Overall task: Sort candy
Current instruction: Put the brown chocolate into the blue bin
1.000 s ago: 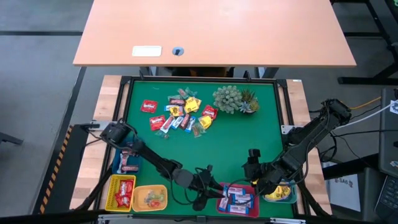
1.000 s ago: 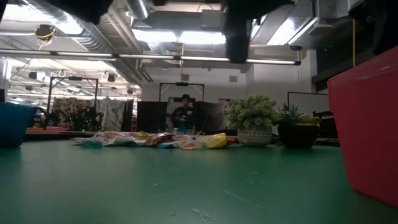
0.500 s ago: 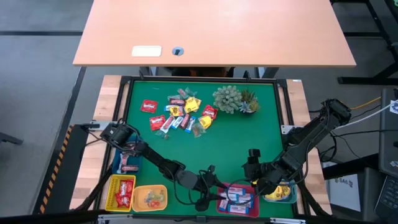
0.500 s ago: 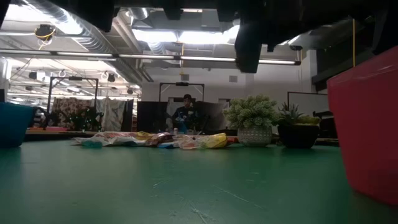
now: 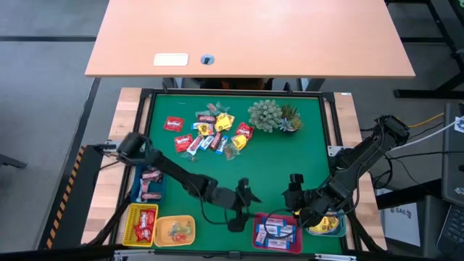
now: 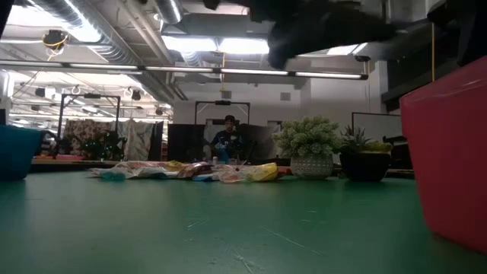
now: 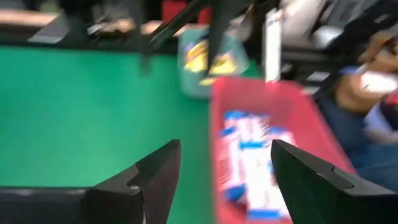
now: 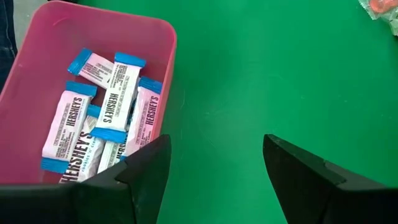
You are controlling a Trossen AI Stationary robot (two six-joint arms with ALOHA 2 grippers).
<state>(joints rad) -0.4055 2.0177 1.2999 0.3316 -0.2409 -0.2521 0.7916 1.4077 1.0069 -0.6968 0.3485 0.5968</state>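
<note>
Pincer [image 5: 243, 190] of the left arm hung wide and empty beside the red tray [image 5: 259, 235], probably freed for more candy [image 5: 210, 134]. Right pincer [image 5: 293, 180] waited wide nearby.

A candy pile [image 5: 210, 134] lies far on the mat, plant [image 5: 270, 114] to its right; trays [image 5: 275, 232] line the near edge.

Over a green table surface [image 7: 81, 106], the left gripper [image 7: 225, 180] has its two dark fingers [image 7: 152, 177] spread apart with nothing between them. Just beyond the fingertips sits a red tray [image 7: 292, 130] holding several blue-and-white candy bars [image 7: 249, 162]. Farther off stands a pale greenish tray [image 7: 208, 68] with yellow candy [image 7: 214, 59] inside. Dark arm parts [image 7: 217, 25] cross above it. Everything is motion-blurred.
</note>
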